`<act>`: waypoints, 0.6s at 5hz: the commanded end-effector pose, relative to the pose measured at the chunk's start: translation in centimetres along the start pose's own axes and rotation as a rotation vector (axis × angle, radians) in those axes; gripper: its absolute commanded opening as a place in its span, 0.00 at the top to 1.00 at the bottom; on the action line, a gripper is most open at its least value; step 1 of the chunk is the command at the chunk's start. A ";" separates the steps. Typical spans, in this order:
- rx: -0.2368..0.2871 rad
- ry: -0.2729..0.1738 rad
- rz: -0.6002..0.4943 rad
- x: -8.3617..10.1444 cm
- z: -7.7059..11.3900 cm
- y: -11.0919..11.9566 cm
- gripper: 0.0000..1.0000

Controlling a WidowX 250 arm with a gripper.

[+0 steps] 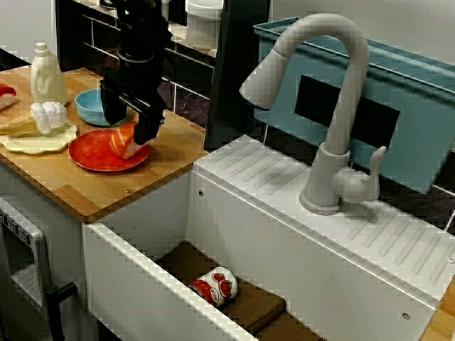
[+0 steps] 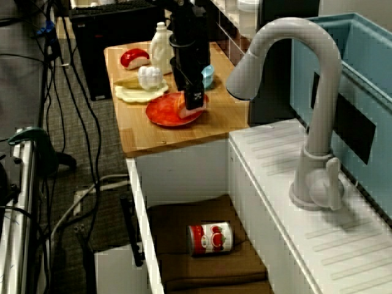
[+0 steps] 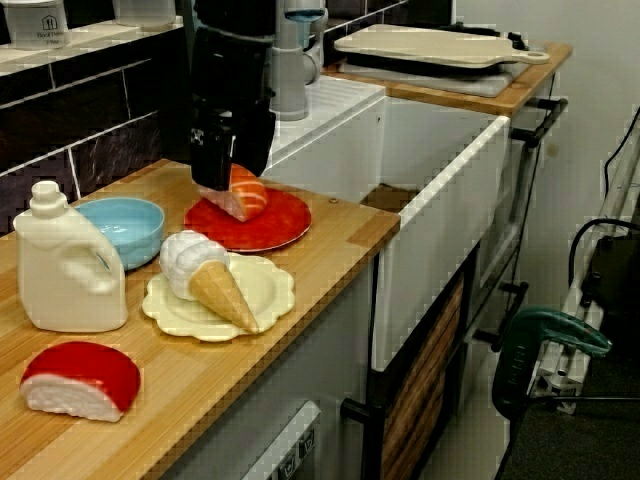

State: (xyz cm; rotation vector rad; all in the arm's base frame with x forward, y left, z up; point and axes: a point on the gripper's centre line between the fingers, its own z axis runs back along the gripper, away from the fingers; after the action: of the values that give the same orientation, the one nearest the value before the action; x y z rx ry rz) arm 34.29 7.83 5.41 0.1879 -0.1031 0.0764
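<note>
Fingers (image 1: 147,126) pinch glossy orange-white sushi piece (image 1: 121,142) over round, shiny red plate (image 1: 89,153).

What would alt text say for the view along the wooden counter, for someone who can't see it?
A black gripper straddles a salmon sushi piece on a red plate; nearby are a blue bowl, a toy ice-cream cone on a cream plate and a white jug.

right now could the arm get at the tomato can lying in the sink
Probably yes: the sink is open on top, the tomato can lies alone on the brown mat, and the faucet spout hangs well above. But the tool is at the salmon sushi on the red plate.
</note>
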 end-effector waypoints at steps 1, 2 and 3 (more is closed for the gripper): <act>0.002 -0.045 0.042 0.7 2.0 1.6 0.00; -0.018 -0.049 0.094 0.0 2.0 2.3 1.00; -0.023 -0.044 0.118 -0.5 2.3 3.1 1.00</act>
State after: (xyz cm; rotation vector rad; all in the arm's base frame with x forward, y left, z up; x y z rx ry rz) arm 33.17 9.47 5.67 0.1523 -0.0988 0.1773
